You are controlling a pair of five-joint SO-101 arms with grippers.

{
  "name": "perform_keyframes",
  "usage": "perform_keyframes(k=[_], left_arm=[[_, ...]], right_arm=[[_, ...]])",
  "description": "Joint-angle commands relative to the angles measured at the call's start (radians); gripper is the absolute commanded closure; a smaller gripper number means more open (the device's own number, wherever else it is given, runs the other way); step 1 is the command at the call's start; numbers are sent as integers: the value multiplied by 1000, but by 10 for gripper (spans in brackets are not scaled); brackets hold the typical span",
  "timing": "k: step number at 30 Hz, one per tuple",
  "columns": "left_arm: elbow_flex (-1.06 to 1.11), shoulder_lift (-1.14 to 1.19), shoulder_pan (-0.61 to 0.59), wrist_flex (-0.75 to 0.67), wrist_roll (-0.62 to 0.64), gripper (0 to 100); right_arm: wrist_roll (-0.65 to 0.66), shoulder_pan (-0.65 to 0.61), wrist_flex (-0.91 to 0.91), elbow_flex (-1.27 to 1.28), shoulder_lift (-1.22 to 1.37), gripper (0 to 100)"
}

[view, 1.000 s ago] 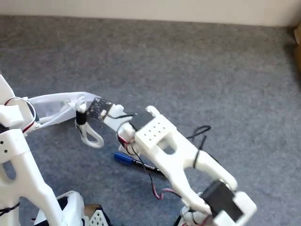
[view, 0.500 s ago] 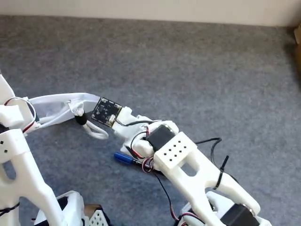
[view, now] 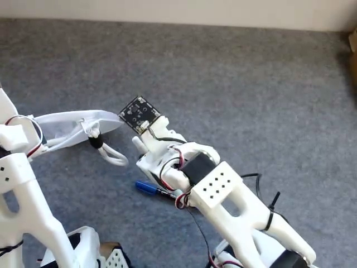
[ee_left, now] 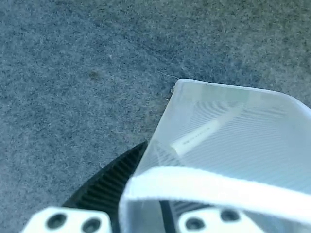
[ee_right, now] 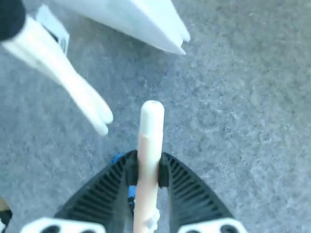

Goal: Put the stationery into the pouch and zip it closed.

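A white mesh pouch (view: 72, 125) hangs off the carpet, held at its left end by my left gripper (ee_left: 146, 165), which is shut on the pouch's (ee_left: 233, 136) rim. Inside it lies a white pen-like item (ee_left: 201, 136). A white cord loop (view: 113, 157) dangles from the pouch's zipper end. My right gripper (ee_right: 147, 160) is shut on a cream pen (ee_right: 149, 131), just right of the pouch's corner (ee_right: 146, 22) and apart from it. On the carpet below the right arm lies a blue pen (view: 146, 188).
Grey carpet (view: 251, 84) covers the floor, with a pale wall strip along the far edge. The left arm's white base (view: 22, 212) stands at the near left. Wires (view: 262, 184) hang along the right arm.
My right gripper with the cream pen has drawn back to the right, away from the pouch's zipper end, and its wrist has turned. The pouch and left arm have stayed put.
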Motion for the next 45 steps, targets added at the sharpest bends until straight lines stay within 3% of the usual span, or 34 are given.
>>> perform_keyframes(k=[1,14,28,38,45], left_arm=[[42,33,-13,-17,11,992],[44,33,-13,-31,12,992],[44,33,-12,-31,12,992],[44,33,-12,-31,12,992],[44,33,-12,-31,12,992]], right_arm=[[-52,8,-12,-7,-73,993],[-135,10,-22,70,-363,993],[-135,10,-271,285,-716,993],[-137,5,-552,430,-819,993],[-137,5,-572,420,-834,993]])
